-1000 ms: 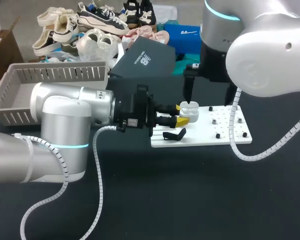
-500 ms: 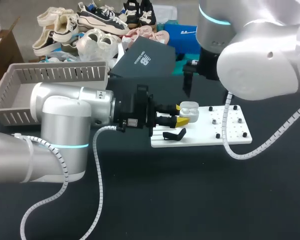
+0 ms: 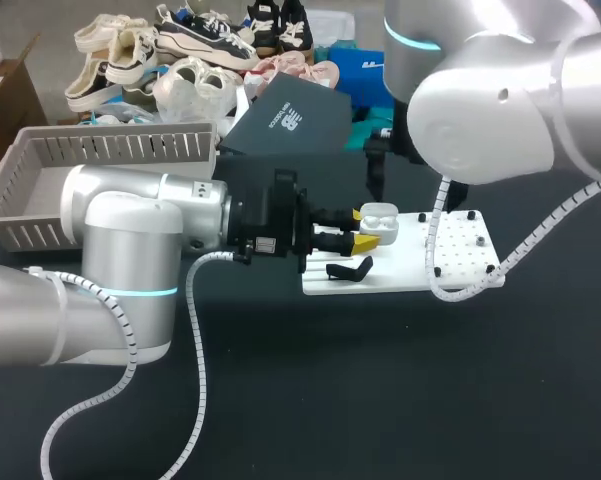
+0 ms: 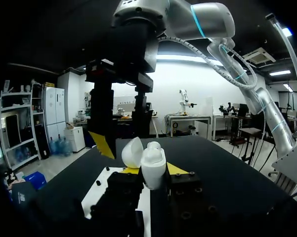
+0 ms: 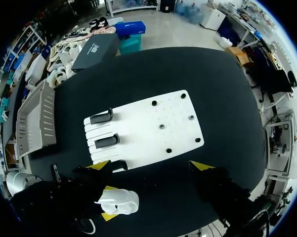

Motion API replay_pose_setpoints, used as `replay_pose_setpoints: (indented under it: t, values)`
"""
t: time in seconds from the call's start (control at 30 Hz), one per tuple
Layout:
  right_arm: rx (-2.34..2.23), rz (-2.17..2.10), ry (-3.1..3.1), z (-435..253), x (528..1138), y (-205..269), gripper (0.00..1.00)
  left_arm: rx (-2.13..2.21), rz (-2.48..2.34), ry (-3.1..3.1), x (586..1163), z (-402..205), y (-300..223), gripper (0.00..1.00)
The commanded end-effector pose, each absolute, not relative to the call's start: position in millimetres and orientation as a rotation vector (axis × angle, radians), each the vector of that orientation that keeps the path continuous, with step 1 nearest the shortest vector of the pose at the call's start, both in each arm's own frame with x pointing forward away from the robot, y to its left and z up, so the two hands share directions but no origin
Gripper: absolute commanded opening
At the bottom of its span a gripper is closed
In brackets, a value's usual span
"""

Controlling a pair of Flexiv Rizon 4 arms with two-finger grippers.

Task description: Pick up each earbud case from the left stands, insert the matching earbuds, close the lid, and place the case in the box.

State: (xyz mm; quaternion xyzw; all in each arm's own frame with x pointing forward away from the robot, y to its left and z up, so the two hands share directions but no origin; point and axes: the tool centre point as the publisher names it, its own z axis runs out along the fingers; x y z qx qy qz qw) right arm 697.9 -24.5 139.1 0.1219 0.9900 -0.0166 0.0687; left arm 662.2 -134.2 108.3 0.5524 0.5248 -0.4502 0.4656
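Observation:
A white earbud case [image 3: 381,221] with its lid [image 4: 132,152] tipped open sits upright in my left gripper [image 3: 364,229], shut on it just above the white board's [image 3: 410,268] left end. From the left wrist, the case [image 4: 153,167] stands between the yellow tips of my left gripper [image 4: 153,171], with a rounded white piece showing in its mouth. My right gripper [image 3: 376,178] hangs above and behind the case, open and holding nothing. The right wrist looks down past my right gripper [image 5: 150,166] onto the board [image 5: 153,123], with the case [image 5: 119,201] beside one finger.
Three black stands [image 5: 101,117] [image 5: 107,141] remain on the board's left part, and small black pegs [image 5: 161,126] dot its right. A grey slatted basket [image 3: 40,165] sits at the far left, a dark box [image 3: 280,120] behind the board, and shoes beyond.
My right arm has swung toward the left and its gripper has come down a little. The left arm and the case have stayed put.

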Motion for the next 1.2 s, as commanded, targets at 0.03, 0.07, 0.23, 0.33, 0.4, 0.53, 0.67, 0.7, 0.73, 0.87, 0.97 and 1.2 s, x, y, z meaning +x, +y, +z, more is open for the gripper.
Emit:
replay_pose_setpoints:
  t: [0.03,0.07,0.23,0.33,0.4,0.53,0.67,0.7,0.73,0.87,0.97,1.2]
  values:
    - [0.345,-0.037,2.964,146.6,677.2,-31.6,1.0,1.354,-1.104,1.287,661.9,107.9,-134.2,0.0]
    - [0.343,-0.037,2.964,147.4,674.7,-32.1,1.0,1.354,-1.104,1.287,661.9,107.9,-134.2,0.0]
    - [0.305,-0.001,2.987,150.2,664.3,-32.1,1.0,1.354,-1.104,1.287,661.9,107.9,-134.2,0.0]
    - [0.296,0.005,2.986,149.8,662.0,-31.5,1.0,1.354,-1.104,1.287,661.9,107.9,-134.2,0.0]
    - [0.3,0.006,2.973,149.9,662.0,-31.5,1.0,1.354,-1.104,1.287,661.9,107.9,-134.2,0.0]
    - [0.324,0.04,2.928,156.8,664.5,-34.8,1.0,1.354,-1.104,1.287,661.9,107.9,-134.2,0.0]
    - [0.327,0.096,2.893,166.6,663.5,-43.5,1.0,1.354,-1.104,1.287,661.9,107.9,-134.2,0.0]
    - [0.328,0.112,2.889,168.8,662.9,-46.7,1.0,1.354,-1.104,1.287,661.9,107.9,-134.2,0.0]
    - [0.32,0.13,2.887,170.9,661.8,-50.3,1.0,1.354,-1.104,1.287,661.9,107.9,-134.2,0.0]
    - [0.222,0.145,2.891,175.1,653.4,-61.2,1.0,1.354,-1.104,1.287,661.9,107.9,-134.2,0.0]
    - [0.131,0.186,2.912,176.8,646.4,-66.9,1.0,1.345,-1.087,1.304,662.9,110.8,-125.6,0.0]
    - [0.019,0.292,2.915,179.1,638.8,-71.7,1.0,1.258,-1.005,1.388,666.4,123.4,-78.3,0.0]
